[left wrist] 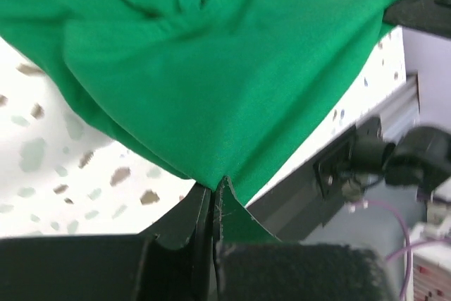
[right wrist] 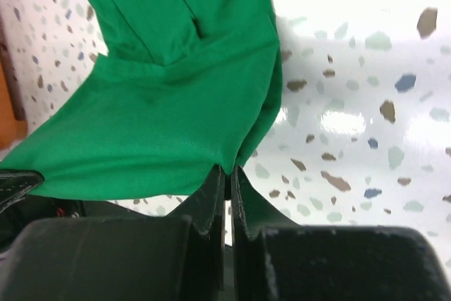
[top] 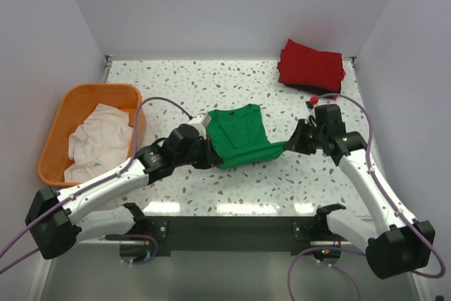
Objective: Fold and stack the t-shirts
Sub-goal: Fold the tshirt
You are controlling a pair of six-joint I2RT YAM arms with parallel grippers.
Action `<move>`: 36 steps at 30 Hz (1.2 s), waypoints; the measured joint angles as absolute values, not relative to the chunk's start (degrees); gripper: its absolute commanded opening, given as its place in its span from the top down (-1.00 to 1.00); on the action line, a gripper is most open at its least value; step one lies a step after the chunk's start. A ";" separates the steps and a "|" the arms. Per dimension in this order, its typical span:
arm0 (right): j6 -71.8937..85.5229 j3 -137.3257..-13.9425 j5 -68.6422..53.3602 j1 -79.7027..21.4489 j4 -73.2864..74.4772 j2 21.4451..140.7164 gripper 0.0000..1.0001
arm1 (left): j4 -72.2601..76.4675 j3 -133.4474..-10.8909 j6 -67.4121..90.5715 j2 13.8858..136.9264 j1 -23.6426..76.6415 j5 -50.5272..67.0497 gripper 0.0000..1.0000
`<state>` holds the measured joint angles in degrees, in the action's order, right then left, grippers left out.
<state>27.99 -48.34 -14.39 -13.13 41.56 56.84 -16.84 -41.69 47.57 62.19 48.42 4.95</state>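
The green tee [top: 242,135] sits about mid-tabletop [top: 197,79], right between our two arms. Its long axis runs roughly near-to-far. The near edge is the wide one, pulled out left-to-right between the pincers, while the narrower far end lies flat on the speckled surface. We honestly can't tell which end is the collar.

Looks-wise it's bright green, soft cotton, doubled over on itself, with a few fold lines and creases showing in the wrist views. The cloth drapes in a shallow curve between the two pinched corners, so that near edge looks lifted off the tabletop.

Our left pincer [left wrist: 213,199] is clamped on the near-left corner. The fingers are practically together, with just a thin bit of green fabric caught at the tips. The right pincer [right wrist: 227,174] is the same deal on the near-right corner: clenched tight, with cloth fanning out from the tips.

Other stuff: the red tee [top: 310,65] is folded up in the far right corner, well apart from the green one. The off-white tee [top: 99,142] is crumpled inside the orange basket [top: 63,103] over on the left.
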 measured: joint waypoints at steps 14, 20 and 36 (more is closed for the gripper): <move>28.03 -70.59 -15.57 -13.30 34.70 80.95 1.00 | -17.45 -52.66 43.20 72.58 32.42 4.75 1.00; 28.01 -78.13 -15.55 -13.43 32.42 91.68 1.00 | -15.03 -56.66 42.15 79.88 27.68 5.26 1.00; 26.87 -95.57 -9.50 -12.71 28.23 122.15 -0.88 | -12.05 -71.81 40.80 106.96 22.15 0.51 -1.00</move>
<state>26.87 -95.57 -9.50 -12.71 28.23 122.15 -12.05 -71.81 40.80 106.96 22.15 0.51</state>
